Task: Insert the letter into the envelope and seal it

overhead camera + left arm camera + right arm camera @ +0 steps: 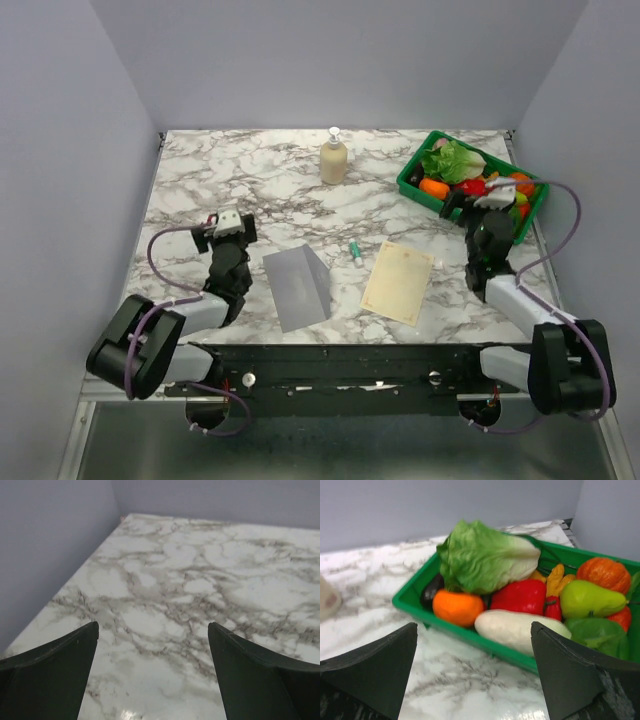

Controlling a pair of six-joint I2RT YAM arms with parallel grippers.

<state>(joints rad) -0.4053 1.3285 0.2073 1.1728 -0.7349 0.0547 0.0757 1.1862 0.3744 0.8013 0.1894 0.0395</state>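
Both the left gripper [229,224] and the right gripper [488,201] hang spread and empty, so the right should probably pinch a thin edge of the letter [399,282], lying flat left of it, while the left steadies the envelope [298,288] just to its right.

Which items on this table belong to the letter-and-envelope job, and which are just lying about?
Job: letter; envelope.
Lying about: soap bottle; green tray of produce; small green-tipped tube, purpose unclear.
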